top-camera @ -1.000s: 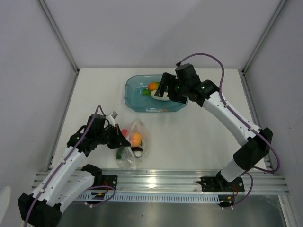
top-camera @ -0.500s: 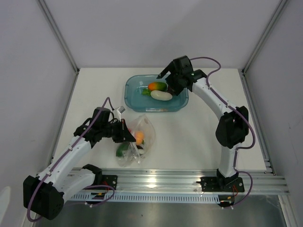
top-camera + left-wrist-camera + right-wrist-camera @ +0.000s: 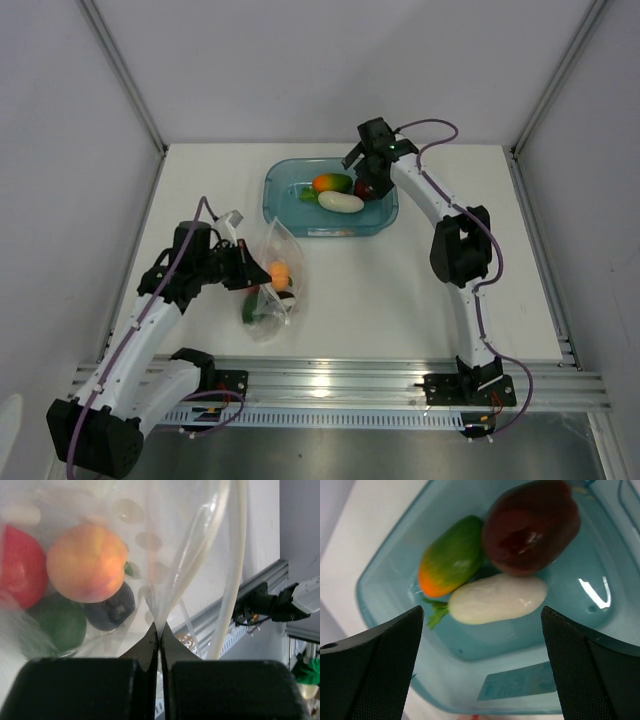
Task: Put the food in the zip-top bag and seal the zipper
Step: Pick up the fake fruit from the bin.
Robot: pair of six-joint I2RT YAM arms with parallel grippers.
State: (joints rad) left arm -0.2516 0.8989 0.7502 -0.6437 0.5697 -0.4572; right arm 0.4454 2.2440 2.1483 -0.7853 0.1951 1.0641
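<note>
My left gripper (image 3: 247,273) is shut on a fold of the clear zip-top bag (image 3: 273,292) and holds it up off the table; the wrist view shows the jaws pinching the plastic (image 3: 159,622). Inside the bag are a peach fruit (image 3: 89,562), a red one (image 3: 17,575), a green one (image 3: 55,622) and a dark purple one (image 3: 111,611). The zipper cannot be made out. My right gripper (image 3: 481,612) is open and empty above the teal tub (image 3: 290,210). In the tub lie a white oblong (image 3: 497,599), a dark red fruit (image 3: 530,527) and an orange-green fruit (image 3: 452,562).
The tub (image 3: 470,680) stands at the far middle of the white table. An aluminium rail (image 3: 340,385) runs along the near edge. Grey walls close in the left, right and back.
My left gripper has moved forward, lifting the bag more upright. My right gripper has moved from over the tub's middle towards its far right end.
</note>
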